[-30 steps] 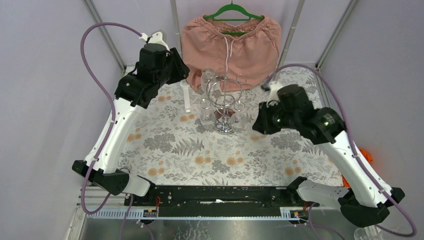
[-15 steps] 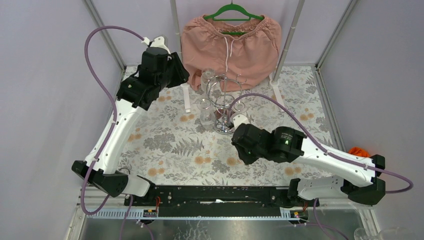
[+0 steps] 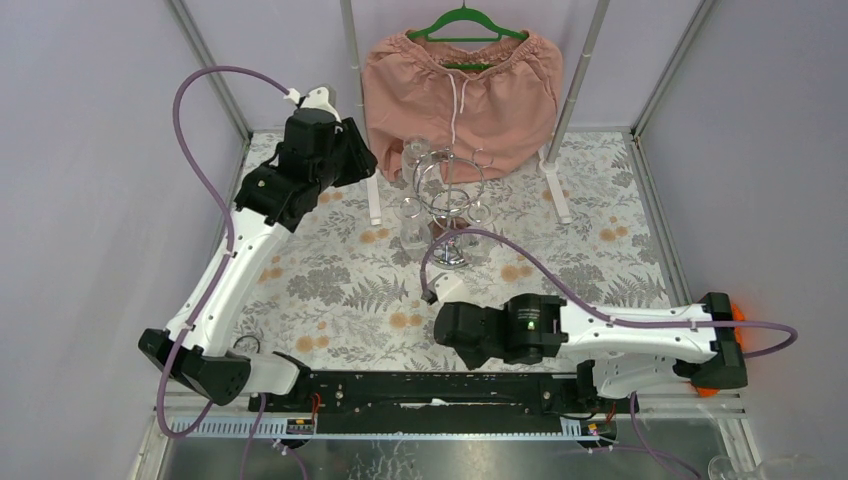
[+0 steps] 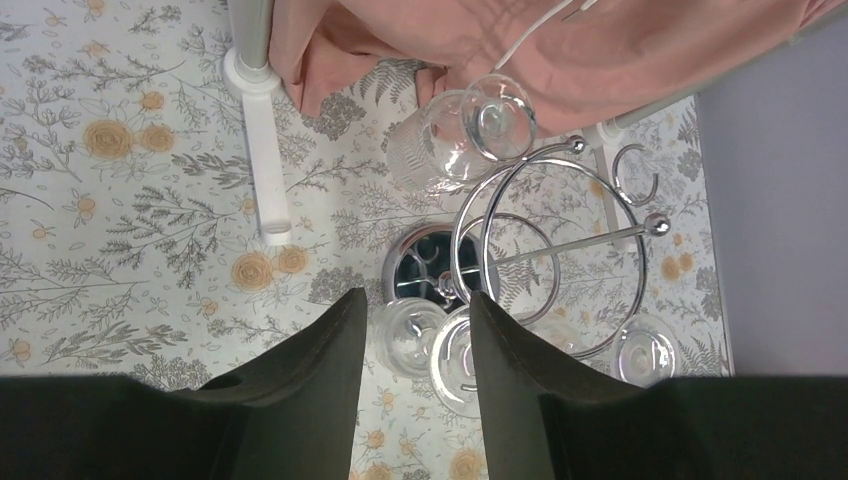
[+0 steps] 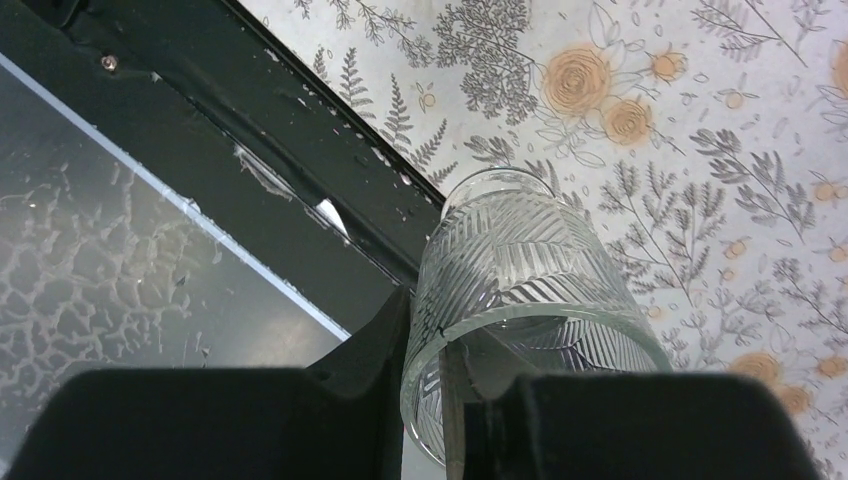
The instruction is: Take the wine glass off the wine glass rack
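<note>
One wine glass [image 5: 530,270] is off the rack [image 3: 448,200] and sits in the right claw [image 5: 440,345]. The jaws are drawn in narrow against the ribbed bowl, though the glass itself partly hides the exact contact. The right arm is folded low and holds the glass over the near edge of the desk [image 3: 340,290], just beside the black rail [image 5: 300,180] and well apart from the rack. In my judgement it is held there so that it can be set down without disturbing the chrome wires.

Left claw [image 4: 415,300]: jaws part open, nothing between them. It hovers to the left of the rack, looking down on the looped arms and round base, and touches neither. Several other glasses [image 4: 470,130] hang from the loops, one close to the pink shorts [image 3: 460,85] behind. This stance reads as standby, or as readiness to steady the rack.

Assessment: removal is done and set-down is not yet made. The chief hazard is that the glass lands too near the desk edge and tips.
</note>
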`<state>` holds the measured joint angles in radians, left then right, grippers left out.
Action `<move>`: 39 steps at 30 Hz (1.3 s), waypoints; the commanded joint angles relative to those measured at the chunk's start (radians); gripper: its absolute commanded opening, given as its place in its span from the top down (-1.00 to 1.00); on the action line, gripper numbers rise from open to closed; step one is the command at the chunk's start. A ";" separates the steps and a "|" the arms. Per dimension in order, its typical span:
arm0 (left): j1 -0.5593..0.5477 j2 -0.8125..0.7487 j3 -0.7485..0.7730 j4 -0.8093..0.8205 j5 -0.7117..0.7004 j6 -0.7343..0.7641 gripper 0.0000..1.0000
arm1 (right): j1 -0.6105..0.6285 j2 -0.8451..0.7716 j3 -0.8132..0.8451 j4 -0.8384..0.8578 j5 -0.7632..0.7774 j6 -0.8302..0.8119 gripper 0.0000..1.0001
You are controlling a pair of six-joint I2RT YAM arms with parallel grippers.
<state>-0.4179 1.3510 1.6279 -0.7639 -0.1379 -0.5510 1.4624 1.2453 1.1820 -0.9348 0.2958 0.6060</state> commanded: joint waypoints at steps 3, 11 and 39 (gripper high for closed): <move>0.005 -0.025 -0.043 0.072 0.003 0.004 0.02 | 0.009 0.078 -0.014 0.189 0.091 -0.001 1.00; 0.006 -0.039 -0.044 0.083 0.008 -0.004 -0.10 | -0.117 0.109 -0.084 0.304 0.037 -0.053 1.00; 0.042 -0.006 -0.075 0.116 0.056 0.001 -0.11 | -0.306 0.260 -0.123 0.424 -0.197 -0.202 1.00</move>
<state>-0.3851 1.3407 1.5673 -0.7033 -0.0921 -0.5510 1.1847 1.4963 1.0637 -0.5560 0.1371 0.4343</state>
